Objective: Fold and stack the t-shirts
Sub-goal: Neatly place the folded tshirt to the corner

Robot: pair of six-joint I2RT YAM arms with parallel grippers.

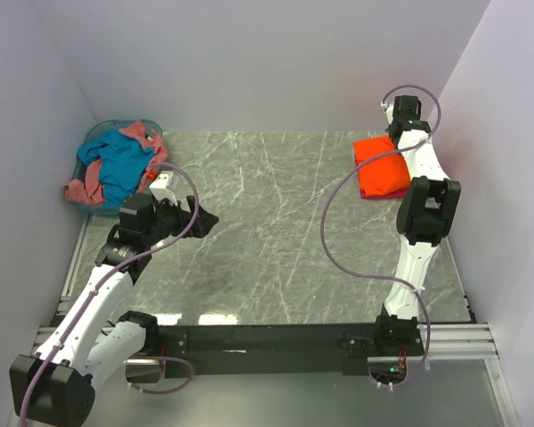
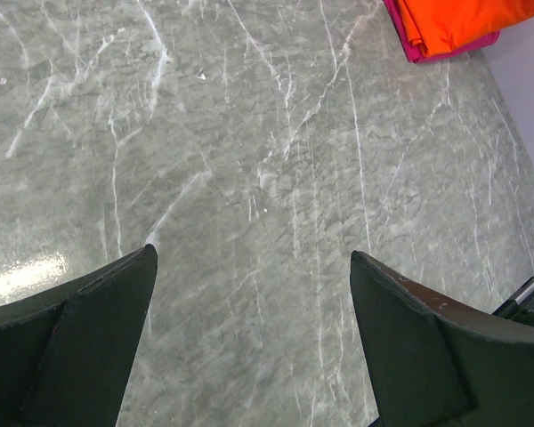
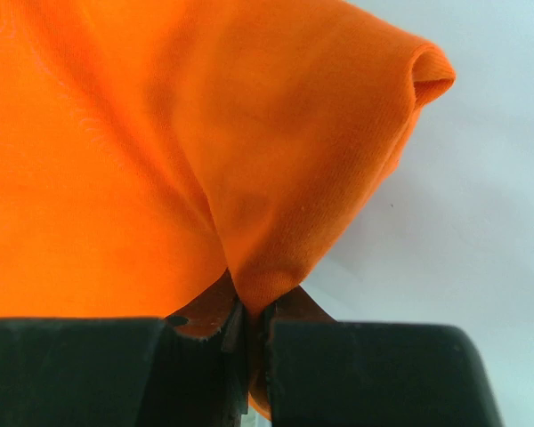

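Bright orange cloth t-shirt (image 1: 381, 165): folded, at upper right of the top view, close to the right wall. It lies on a folded magenta-pink cloth t-shirt (image 2: 432, 58), of which only an edge shows beneath it.

My right gripper (image 3: 249, 320): jaws narrow, pinching a fold of the orange cloth, which bulges up and fills most of the wrist view.

My left gripper (image 2: 254, 258): jaws wide, nothing between them, above the bare grey marble-patterned table (image 1: 267, 231) at left centre.

Teal-blue cloth t-shirt (image 1: 125, 165) and salmon-pink cloth t-shirt (image 1: 84, 187): crumpled together in the pale blue round basket (image 1: 101, 133), upper left corner.
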